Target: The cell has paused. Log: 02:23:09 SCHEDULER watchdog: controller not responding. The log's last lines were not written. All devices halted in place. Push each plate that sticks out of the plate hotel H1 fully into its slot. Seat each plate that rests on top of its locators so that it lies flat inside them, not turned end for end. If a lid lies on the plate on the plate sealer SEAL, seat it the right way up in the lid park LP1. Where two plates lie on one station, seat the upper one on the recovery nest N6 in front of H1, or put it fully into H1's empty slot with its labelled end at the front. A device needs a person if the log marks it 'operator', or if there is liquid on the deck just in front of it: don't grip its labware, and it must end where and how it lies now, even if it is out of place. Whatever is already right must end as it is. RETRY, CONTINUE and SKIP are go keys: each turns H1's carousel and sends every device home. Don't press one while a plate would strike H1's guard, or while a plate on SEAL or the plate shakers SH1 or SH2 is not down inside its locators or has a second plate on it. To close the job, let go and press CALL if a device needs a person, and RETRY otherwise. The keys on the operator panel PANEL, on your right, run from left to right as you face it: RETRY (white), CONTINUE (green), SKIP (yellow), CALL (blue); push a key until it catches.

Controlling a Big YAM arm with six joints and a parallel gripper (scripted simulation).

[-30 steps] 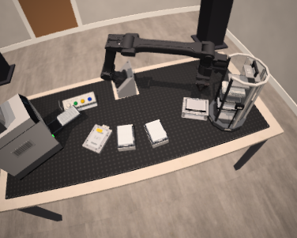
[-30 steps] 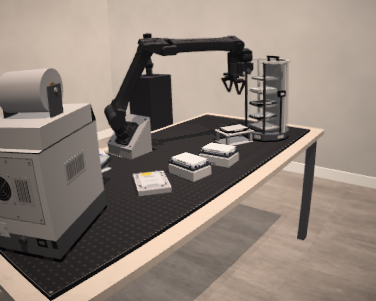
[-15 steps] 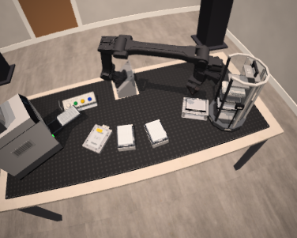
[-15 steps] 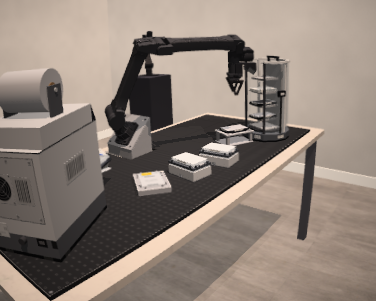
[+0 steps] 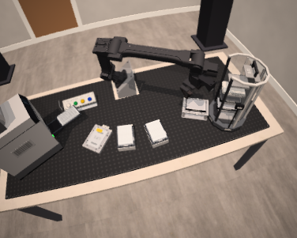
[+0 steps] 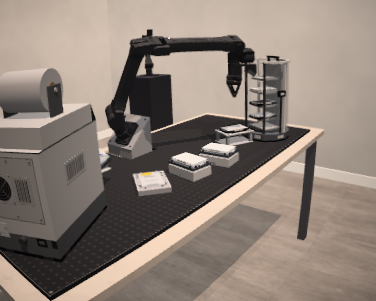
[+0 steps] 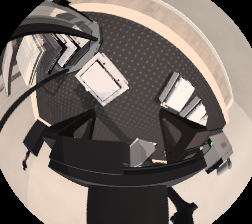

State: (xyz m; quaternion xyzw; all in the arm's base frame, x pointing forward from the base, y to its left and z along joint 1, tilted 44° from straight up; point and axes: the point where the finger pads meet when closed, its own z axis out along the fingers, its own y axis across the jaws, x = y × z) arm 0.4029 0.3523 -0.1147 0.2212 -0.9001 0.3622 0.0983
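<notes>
White plate [image 5: 195, 108] lies on the recovery nest [image 6: 233, 137] just in front of the plate hotel [image 5: 227, 129]; the gripper [image 6: 235, 92] hangs above, spread wide, holding nothing. Black dotted deck [image 5: 148, 106], pale wood rim, grey plank floor [image 5: 211, 205], beige walls.

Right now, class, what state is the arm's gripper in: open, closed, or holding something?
Gripper: open, fingers spread wide, holding nothing; it hangs in the air beside the plate hotel.
</notes>
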